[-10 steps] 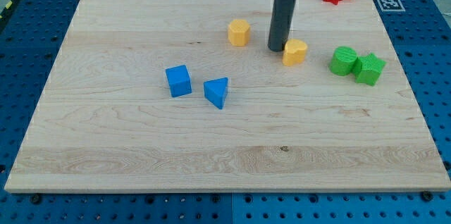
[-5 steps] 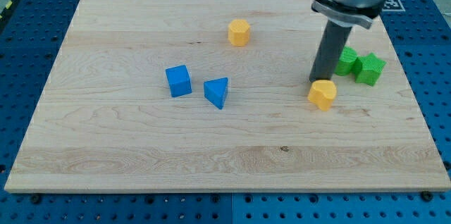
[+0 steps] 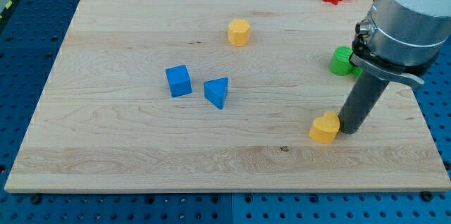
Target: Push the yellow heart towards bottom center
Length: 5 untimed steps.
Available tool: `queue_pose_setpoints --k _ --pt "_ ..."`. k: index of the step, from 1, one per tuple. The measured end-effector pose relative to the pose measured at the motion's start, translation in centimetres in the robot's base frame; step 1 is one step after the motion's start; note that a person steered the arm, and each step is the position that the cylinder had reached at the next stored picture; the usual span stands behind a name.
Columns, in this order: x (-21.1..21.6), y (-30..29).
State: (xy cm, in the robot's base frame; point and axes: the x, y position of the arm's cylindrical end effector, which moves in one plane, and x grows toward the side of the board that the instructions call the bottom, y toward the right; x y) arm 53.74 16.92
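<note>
— One yellow heart [image 3: 325, 128], and it is sitting low on the board, right of the middle. Where is the rod?

— I am resting my tip [image 3: 348, 132] against its right-hand side, touching, nothing gripped, since a bare rod is all I am driving.

— So which way from here?

— Bottom centre is lying down and to the view's left of the heart, and my tip is standing on the opposite side. I am judging a leftward, slightly downward push.
</note>
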Motion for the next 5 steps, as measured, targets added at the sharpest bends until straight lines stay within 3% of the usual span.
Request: queue_pose_setpoints --k 5 --pt "-0.2 -10.1"
